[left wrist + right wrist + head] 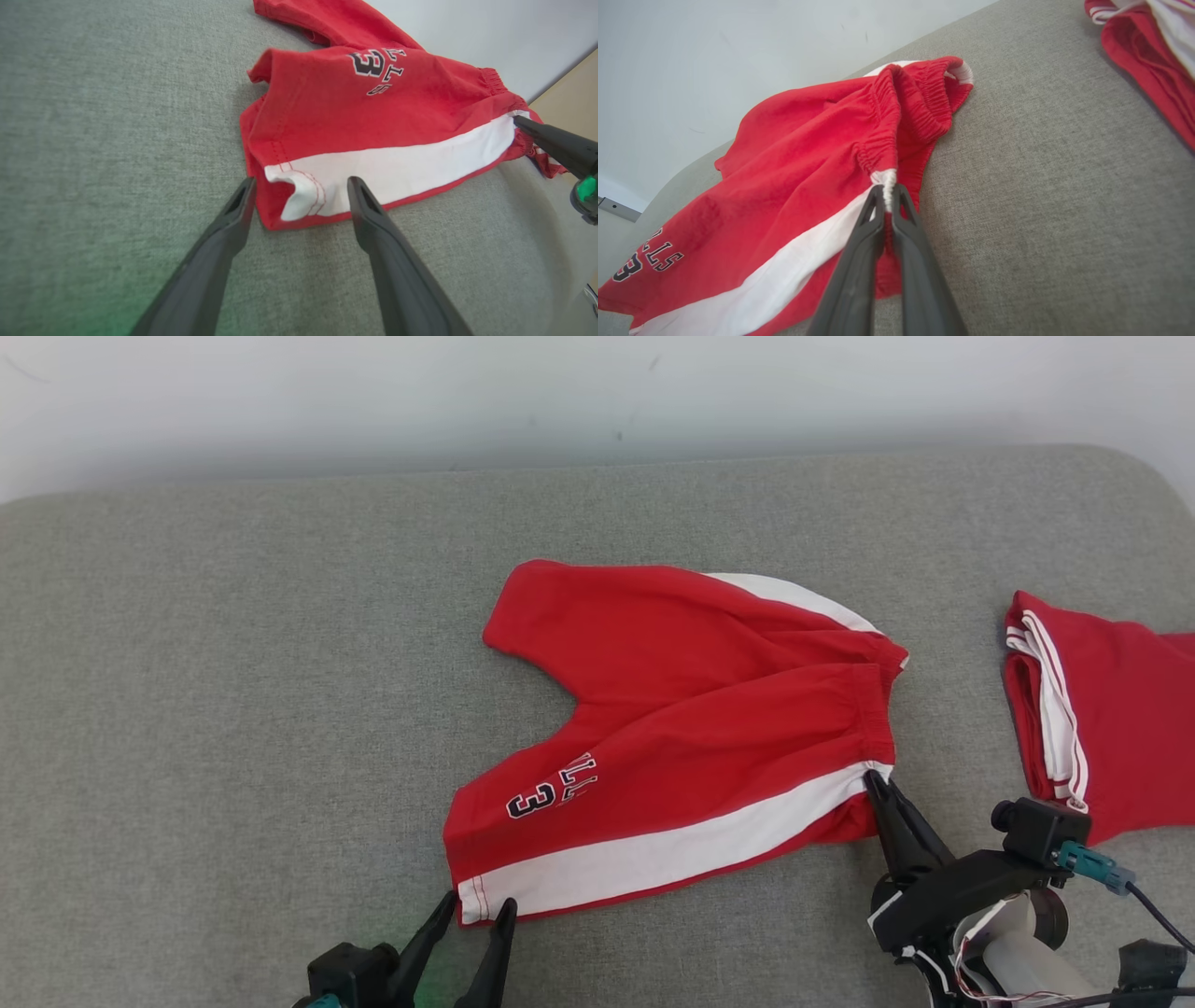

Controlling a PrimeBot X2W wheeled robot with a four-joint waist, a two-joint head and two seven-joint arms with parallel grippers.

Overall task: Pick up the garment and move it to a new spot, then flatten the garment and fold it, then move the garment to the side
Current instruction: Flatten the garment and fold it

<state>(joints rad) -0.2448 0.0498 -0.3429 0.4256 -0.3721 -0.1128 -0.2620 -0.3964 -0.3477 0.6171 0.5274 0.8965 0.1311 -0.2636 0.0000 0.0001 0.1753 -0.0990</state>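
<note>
The garment [691, 728] is a pair of red shorts with a white side stripe and a dark "3" print, lying on the grey cushion [233, 691]. My right gripper [876, 782] is shut on the waistband where the white stripe ends; the right wrist view shows the garment [794, 186] with its gathered white edge pinched between my right gripper [889, 189]. My left gripper [478, 903] stands open at the leg hem's near corner. In the left wrist view my left gripper [301, 184] has its two fingers on either side of the garment's [373, 121] white hem corner, without closing on it.
A second red and white garment [1092, 709] lies folded at the cushion's right edge, close to my right arm. A pale wall [560, 392] rises behind the cushion. Bare grey cushion stretches to the left and behind the shorts.
</note>
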